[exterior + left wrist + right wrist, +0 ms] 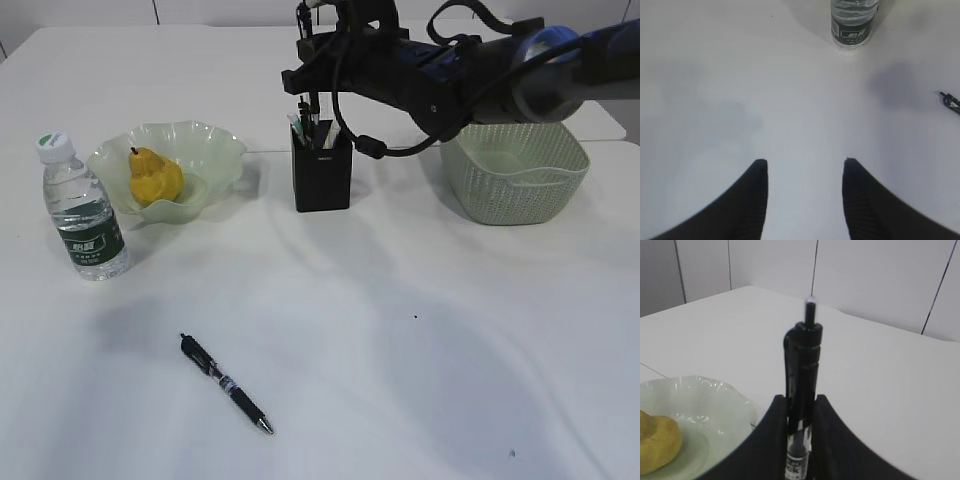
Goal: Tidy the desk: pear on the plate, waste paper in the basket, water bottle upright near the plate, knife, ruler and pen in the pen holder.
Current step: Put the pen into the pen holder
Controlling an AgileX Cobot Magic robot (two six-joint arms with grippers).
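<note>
Two right fingers (801,440) pinch a black pen (802,390) upright, clicker end up, directly above the holder (321,178), which already carries other items; which ones cannot be told. Left fingers (805,200) stand spread, holding nothing, high over bare worktop (740,75). Pear (153,177) sits in the plate (215,150); bottle (83,210) stands upright just beside it; basket (515,180) is at far right, contents not visible. A second pen (225,384) lies on the near worktop. Judgement: step in hand is dropping the held pen into the holder. To do it well, keep the pen vertical, aim for a free gap between the items inside, lower until the tip is below the rim, then release.
</note>
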